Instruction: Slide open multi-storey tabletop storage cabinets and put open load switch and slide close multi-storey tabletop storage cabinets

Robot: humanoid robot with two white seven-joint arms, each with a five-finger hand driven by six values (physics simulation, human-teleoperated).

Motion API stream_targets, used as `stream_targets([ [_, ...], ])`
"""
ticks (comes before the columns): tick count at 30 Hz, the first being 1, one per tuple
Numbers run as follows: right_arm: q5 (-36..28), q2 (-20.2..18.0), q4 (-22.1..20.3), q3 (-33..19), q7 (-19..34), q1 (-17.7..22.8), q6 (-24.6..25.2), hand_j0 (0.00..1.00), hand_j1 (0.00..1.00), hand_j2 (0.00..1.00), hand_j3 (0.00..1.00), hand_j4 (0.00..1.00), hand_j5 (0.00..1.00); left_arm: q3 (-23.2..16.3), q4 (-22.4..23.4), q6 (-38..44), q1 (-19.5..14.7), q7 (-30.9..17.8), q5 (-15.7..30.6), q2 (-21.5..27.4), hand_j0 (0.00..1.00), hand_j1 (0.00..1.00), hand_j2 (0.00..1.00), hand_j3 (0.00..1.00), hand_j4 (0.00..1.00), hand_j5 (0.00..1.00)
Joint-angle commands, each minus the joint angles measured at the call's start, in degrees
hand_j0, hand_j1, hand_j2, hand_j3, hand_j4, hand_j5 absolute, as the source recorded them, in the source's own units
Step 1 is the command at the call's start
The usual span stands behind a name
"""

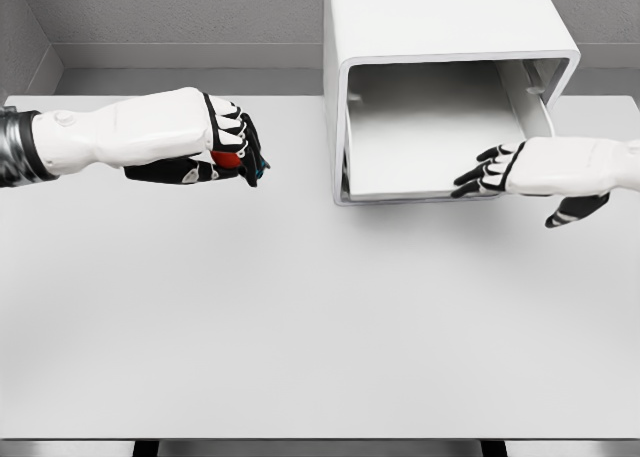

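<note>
A white storage cabinet [440, 37] stands on the white table [300, 327] at about one o'clock from the middle of the head view. Its drawer [420, 137] is slid out toward the robot, so the pale, bare floor of the compartment shows under the rounded front frame.

The left hand [215, 142] reaches in from nine o'clock and hangs above the tabletop at about ten o'clock from centre, well apart from the cabinet. Its fingers [228, 117] are curled tight around a small load switch [228, 159], of which only a red patch and a sliver of teal at the fingertips can be seen; the rest is hidden inside the grasp, between the fingers above and the black thumb below. The switch sits at the three o'clock end of that hand, pointing toward the cabinet.

The right hand [505, 172] comes in from three o'clock. Its fingers are extended and relaxed, holding nothing, with the black fingertips [470, 182] lying at the front lip of the open drawer, at about its five o'clock corner. Whether they actually touch the lip cannot be told. The thumb hangs down below the palm, apart from the drawer.
</note>
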Motion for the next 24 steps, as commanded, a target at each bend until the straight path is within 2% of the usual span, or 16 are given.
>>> stream_targets([
  [1, -1.31, -0.91, -0.57, 0.52, 0.04, 0.0, -1.12, 1.0, 1.0, 1.0, 1.0, 1.0, 1.0, -0.03, 0.19, 0.18, -0.09, 0.03, 0.44, -0.04, 0.45, 0.45, 0.45, 0.45, 0.45, 0.45],
  [8, -1.57, -3.73, -0.66, 0.44, 0.04, 1.06, -1.12, 1.0, 1.0, 1.0, 1.0, 1.0, 1.0, 0.06, 0.19, 0.18, 0.0, 0.03, 1.14, 0.13, 0.45, 0.45, 0.45, 0.45, 0.45, 0.45],
  [15, -1.92, -4.17, -1.1, 0.17, -0.51, 0.97, -1.12, 1.0, 1.0, 1.0, 1.0, 1.0, 1.0, 0.06, -0.25, 0.18, 0.18, 0.03, 3.07, 0.75, 0.45, 0.45, 0.45, 0.45, 0.45, 0.45],
  [24, -1.92, -5.57, -1.19, 0.17, -0.6, 0.97, -1.12, 1.0, 1.0, 1.0, 1.0, 1.0, 1.0, -0.03, 0.1, 0.18, 0.09, 0.03, 2.81, 0.66, 0.45, 0.45, 0.45, 0.45, 0.45, 0.45],
])
